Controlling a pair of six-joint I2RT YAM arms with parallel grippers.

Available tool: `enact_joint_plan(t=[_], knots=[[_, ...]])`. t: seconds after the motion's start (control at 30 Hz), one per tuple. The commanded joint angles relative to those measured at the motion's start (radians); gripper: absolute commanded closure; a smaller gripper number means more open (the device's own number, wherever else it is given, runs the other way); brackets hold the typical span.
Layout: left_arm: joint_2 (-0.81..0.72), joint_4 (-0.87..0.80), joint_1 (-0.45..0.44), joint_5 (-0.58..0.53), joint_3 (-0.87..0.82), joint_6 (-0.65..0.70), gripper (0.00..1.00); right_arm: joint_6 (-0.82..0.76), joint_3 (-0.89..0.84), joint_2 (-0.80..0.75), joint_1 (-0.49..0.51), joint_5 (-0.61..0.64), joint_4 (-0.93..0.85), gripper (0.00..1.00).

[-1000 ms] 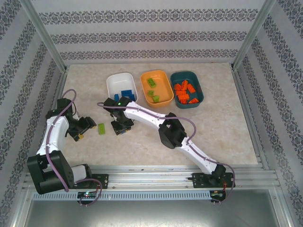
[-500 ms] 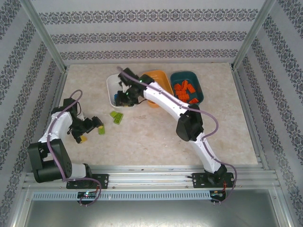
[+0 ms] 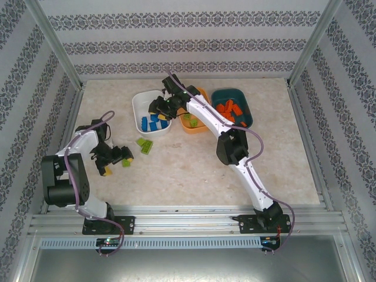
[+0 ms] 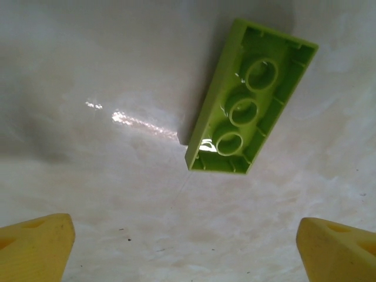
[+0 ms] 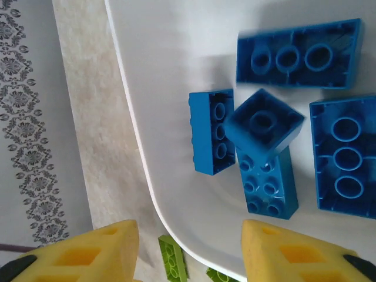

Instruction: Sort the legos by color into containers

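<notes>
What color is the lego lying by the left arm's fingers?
Lime green. The lego shows best in the left wrist view.

I can make out no writing, label, brand or number anywhere, not on the bricks point(image 4: 249, 97), dishes point(image 5: 176, 59) or patterned walls point(image 3: 188, 44)

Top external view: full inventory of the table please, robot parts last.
white dish: one, white, left of the row
blue bricks: five, blue, in the white dish
orange dish: one, orange, middle of the row
green bricks: at least two, lime, in the orange dish
teal dish: one, dark teal, right of the row
orange bricks: several, orange, in the teal dish
loose green bricks: three, lime, on the table, left of centre
left hand: one, yellow-tipped, open, beside a loose green brick
right hand: one, yellow-tipped, open, above the white dish
</notes>
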Motion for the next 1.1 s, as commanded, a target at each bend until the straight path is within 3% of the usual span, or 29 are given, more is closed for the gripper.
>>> enact_joint_plan(t=[0.0, 0.2, 0.5, 0.67, 0.87, 1.07], knots=[[0.036, -0.004, -0.029, -0.047, 0.045, 0.022, 0.07, -0.009, 0.014, -0.05, 0.0, -0.024, -0.005, 0.5], [0.097, 0.018, -0.062, -0.065, 0.066, 0.011, 0.15, -0.068, -0.116, -0.2, 0.006, 0.001, -0.03, 0.49], [0.204, 0.063, -0.111, -0.093, 0.084, 0.004, 0.28, -0.065, -0.752, -0.62, 0.031, 0.043, 0.176, 0.48], [0.236, 0.074, -0.127, -0.113, 0.1, 0.015, 0.33, -0.042, -1.014, -0.781, 0.049, 0.075, 0.244, 0.48], [0.283, 0.068, -0.132, -0.117, 0.138, 0.016, 0.4, -0.034, -1.123, -0.847, 0.062, 0.097, 0.264, 0.47], [0.367, 0.04, -0.147, -0.157, 0.223, 0.03, 0.46, -0.03, -1.081, -0.824, 0.077, 0.084, 0.268, 0.47]])
